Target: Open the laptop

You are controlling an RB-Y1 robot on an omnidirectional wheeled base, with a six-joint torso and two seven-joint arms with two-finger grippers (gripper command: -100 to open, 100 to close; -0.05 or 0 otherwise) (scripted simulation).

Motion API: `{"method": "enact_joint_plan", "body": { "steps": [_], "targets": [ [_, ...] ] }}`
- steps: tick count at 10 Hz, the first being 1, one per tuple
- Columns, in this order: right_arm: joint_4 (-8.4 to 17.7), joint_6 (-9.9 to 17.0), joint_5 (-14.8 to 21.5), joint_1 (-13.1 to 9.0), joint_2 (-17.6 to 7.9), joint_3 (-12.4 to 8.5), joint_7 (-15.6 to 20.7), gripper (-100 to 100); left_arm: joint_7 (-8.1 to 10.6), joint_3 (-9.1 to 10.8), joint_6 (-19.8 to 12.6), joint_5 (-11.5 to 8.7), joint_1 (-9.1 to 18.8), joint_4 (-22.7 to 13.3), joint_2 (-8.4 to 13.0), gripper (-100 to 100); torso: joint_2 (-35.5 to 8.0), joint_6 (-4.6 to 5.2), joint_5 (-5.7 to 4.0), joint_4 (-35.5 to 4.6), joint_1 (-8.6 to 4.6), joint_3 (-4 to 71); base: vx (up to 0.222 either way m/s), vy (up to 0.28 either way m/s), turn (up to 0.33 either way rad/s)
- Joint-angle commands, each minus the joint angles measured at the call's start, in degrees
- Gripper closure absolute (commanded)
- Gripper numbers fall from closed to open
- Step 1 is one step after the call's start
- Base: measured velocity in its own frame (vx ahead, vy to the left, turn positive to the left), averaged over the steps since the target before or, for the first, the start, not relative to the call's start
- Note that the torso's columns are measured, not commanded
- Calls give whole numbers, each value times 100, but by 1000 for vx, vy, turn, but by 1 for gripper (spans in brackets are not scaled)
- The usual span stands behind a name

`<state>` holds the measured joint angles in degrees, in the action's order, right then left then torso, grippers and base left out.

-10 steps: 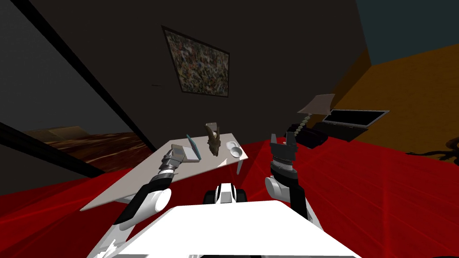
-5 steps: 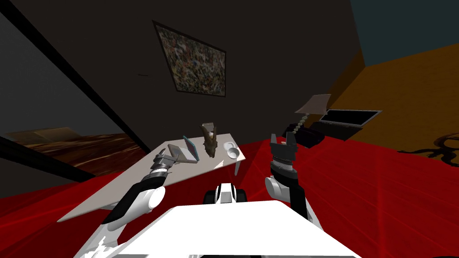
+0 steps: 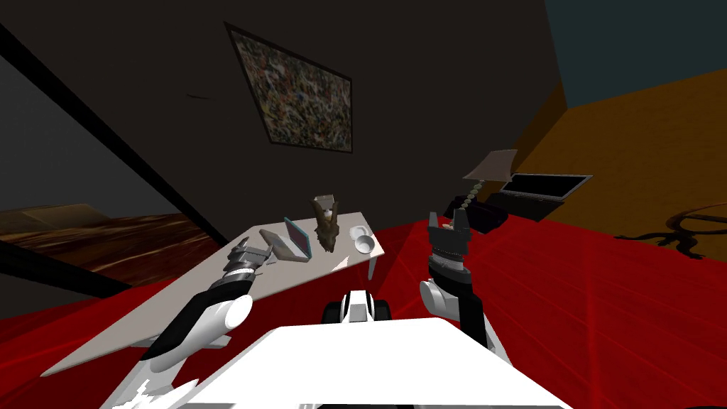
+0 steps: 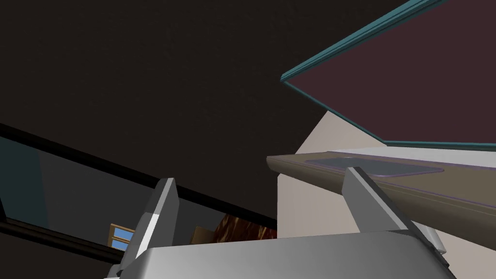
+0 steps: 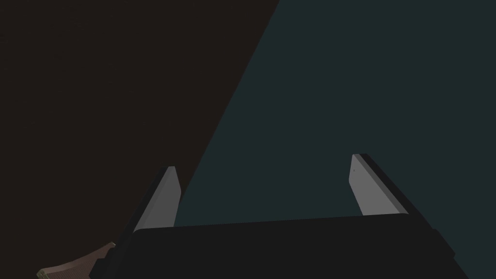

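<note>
Laptop: tan, flat-based laptop [image 3: 287,241] with a teal-rimmed lid [image 4: 416,82], standing open on the pale grey bench [image 3: 177,298], toward its far end.
Lid: dark maroon inner face with a teal edge, raised steeply off the base [image 4: 387,181].
Base: tan-brown slab with a grey inset panel, lying flat on the bench.
Left claw, state: the left claw [image 4: 261,177] is released. Its two light grey fingers stand about a third of the wrist view apart, with nothing clamped between them.
Left claw, position: in the head view it sits low over the bench, just beside the base's open front end, on the side away from the lid.
Left claw, contact: one finger [image 4: 368,203] overlaps the base's front edge in the wrist view. Whether it touches the base cannot be told.
Right claw, state: the right claw [image 3: 449,221] is released, its fingers [image 5: 373,189] spread and gripping nothing.
Right claw, position: held upright above the red floor [image 3: 582,305], well apart from the bench and the laptop.
Bench, other items: a brown horned figurine [image 3: 327,226] stands just beside the lid's back. A white round bowl [image 3: 365,245] sits near the far corner.
Surroundings: a framed mottled painting [image 3: 302,92] hangs on the dark wall behind the bench. A lamp with a grey shade [image 3: 491,165] stands on dark furniture beyond the right claw.
</note>
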<state>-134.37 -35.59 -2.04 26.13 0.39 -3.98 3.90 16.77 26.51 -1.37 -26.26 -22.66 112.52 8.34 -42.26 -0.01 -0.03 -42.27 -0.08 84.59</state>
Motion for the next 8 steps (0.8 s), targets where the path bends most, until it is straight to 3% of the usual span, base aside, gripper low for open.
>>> {"method": "enact_joint_plan", "body": {
  "steps": [1, 8],
  "targets": [
    [0, 0, 0, 0, 0, 0, 0, 0, 52, 349, -204, -43, 88, 9, -40, -100, -5, 0, 2, -2, 8, -3, 43, -83, -41],
    [0, 0, 0, 0, 0, 0, 0, 0, 167, 1194, -631, -143, 371, -104, 25, -100, 1, 1, 4, 0, 12, 0, 42, -80, -31]
  ]
}}
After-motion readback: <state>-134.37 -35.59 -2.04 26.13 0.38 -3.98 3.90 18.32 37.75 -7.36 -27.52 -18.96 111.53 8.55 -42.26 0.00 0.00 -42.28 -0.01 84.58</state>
